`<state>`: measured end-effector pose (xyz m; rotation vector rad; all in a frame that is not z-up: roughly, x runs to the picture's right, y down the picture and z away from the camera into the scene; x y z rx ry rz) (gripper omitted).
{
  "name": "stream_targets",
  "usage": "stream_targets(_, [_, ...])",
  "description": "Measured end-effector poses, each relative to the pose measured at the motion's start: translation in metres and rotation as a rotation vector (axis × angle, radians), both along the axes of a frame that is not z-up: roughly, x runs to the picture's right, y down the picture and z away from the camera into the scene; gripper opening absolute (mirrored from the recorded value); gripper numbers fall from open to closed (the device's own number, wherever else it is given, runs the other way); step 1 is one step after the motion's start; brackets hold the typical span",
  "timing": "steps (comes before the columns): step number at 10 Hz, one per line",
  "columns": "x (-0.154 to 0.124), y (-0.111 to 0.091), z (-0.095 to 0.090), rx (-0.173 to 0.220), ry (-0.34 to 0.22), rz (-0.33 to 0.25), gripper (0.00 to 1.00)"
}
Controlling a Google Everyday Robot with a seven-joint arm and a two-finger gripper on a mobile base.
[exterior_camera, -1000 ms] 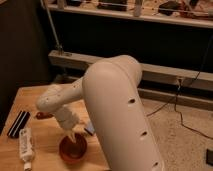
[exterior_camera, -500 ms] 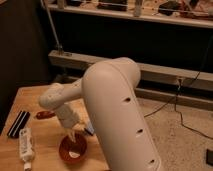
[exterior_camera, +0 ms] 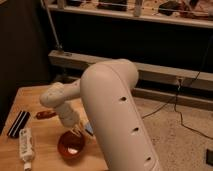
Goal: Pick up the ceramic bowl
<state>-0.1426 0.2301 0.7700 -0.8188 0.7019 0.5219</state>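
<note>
The ceramic bowl (exterior_camera: 71, 145) is round, glossy and red-orange, and shows against the wooden table (exterior_camera: 45, 162) near its front edge. My gripper (exterior_camera: 77, 131) is at the end of the white arm (exterior_camera: 112, 105), right at the bowl's far right rim. The big white arm segment covers what lies to the right of the bowl. I cannot tell whether the bowl rests on the table or hangs just above it.
A small dark-red oblong object (exterior_camera: 45, 114) lies behind the bowl to the left. A black flat item (exterior_camera: 18, 123) and a white tube (exterior_camera: 26, 146) lie at the table's left edge. A bluish item (exterior_camera: 89, 129) peeks out by the gripper. Shelves and cables stand behind.
The bowl shows about the same size and in about the same place in the view as a second ago. The wrist has shifted slightly over it. The other items have not moved.
</note>
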Motion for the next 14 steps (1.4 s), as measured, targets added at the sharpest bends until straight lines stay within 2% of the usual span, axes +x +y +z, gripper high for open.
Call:
stream_targets(1, [0.0, 0.0, 0.001, -0.006, 0.001, -0.006, 0.03])
stream_targets(2, [0.0, 0.0, 0.001, -0.009, 0.001, -0.01, 0.0])
stream_targets(4, [-0.004, -0.002, 0.003, -0.006, -0.004, 0.003, 0.0])
stream_targets(5, [-0.008, -0.007, 0.003, 0.006, -0.009, 0.03, 0.0])
stream_targets(9, [-0.03, -0.051, -0.006, 0.119, -0.068, 0.247, 0.0])
stream_targets(12, [-0.039, -0.083, -0.03, 0.194, -0.134, 0.397, 0.0])
stream_targets(14, [-0.036, -0.104, -0.05, 0.25, -0.145, 0.488, 0.0])
